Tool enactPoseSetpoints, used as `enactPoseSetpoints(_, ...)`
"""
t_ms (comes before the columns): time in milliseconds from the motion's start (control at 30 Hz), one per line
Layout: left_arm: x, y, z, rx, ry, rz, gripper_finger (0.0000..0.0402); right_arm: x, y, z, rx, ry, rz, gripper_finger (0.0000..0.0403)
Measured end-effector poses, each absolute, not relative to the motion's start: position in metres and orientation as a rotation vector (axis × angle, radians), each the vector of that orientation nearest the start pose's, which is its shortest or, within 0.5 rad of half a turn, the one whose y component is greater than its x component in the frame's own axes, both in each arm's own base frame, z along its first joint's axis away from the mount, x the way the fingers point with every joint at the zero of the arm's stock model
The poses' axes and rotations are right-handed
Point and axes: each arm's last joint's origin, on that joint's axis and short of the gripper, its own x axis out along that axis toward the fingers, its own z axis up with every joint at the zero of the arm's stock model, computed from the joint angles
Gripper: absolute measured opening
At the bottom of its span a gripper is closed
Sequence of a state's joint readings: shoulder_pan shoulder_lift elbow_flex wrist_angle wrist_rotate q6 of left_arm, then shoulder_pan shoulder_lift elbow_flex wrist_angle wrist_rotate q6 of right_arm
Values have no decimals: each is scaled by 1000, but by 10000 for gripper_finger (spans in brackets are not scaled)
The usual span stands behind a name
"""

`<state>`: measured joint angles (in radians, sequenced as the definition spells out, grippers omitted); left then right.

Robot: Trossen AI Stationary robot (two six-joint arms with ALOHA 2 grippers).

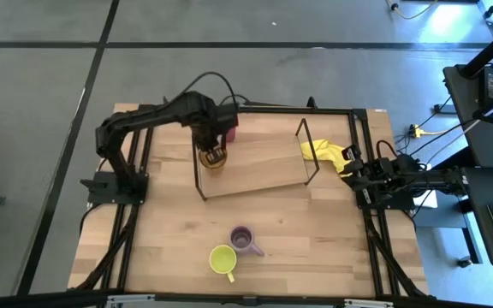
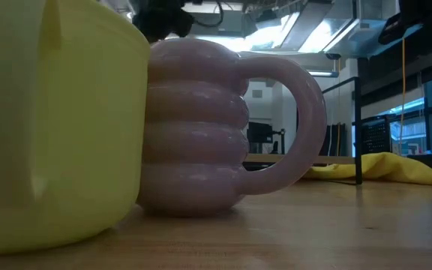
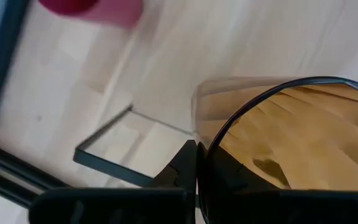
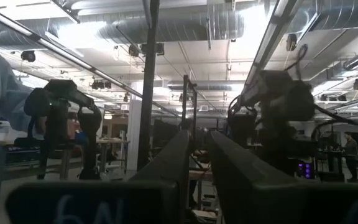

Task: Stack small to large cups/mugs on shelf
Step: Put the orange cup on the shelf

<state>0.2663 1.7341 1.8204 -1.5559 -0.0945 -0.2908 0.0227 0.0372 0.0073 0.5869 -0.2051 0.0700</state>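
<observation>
In the high view my left gripper (image 1: 213, 154) reaches down over the left end of the shelf (image 1: 264, 167) and is shut on the amber-brown tumbler (image 1: 215, 161). The red cup (image 1: 228, 133) stands just beyond the tumbler at the shelf's far left corner; its side shows in the left wrist view (image 3: 95, 9). The pale purple mug (image 1: 243, 239) and the yellow-green mug (image 1: 222, 258) stand side by side on the table near its near edge, and they fill the low view (image 2: 193, 127) (image 2: 51, 120). My right gripper (image 1: 353, 167) waits at the table's right side, partly open. My left gripper (image 3: 197, 155) holds the amber tumbler by its rim (image 3: 207, 134), with one finger (image 3: 185, 165) outside the wall and the other showing dark through the glass inside it. The fingers come from above, pointing down. The tumbler is upright, mouth up; whether its base rests on the shelf board I cannot tell.
A yellow cloth (image 1: 330, 154) lies past the shelf's right wire frame (image 1: 308, 150), close to my right gripper. The left wire frame (image 3: 104, 155) stands right beside the tumbler. Bare tabletop lies between the shelf and the two mugs.
</observation>
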Motion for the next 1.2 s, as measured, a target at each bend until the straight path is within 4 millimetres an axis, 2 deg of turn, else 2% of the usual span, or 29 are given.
enactPoseSetpoints(200,302,87,351,-377,1345,548,7,85,8,216,19,-532,240,67)
enactPoseSetpoints(467,299,88,334,-377,1414,551,8,86,8,214,21,-515,239,67)
enactPoseSetpoints(600,297,87,334,-385,1359,545,8,86,8,214,21,-515,239,67)
enactPoseSetpoints(867,292,89,331,-419,1367,548,9,86,8,214,21,-515,239,67)
enactPoseSetpoints(1033,295,82,321,-440,1384,530,9,86,8,214,21,-515,239,67)
enactPoseSetpoints(1200,297,78,320,-437,1377,528,9,86,8,214,21,-515,238,67)
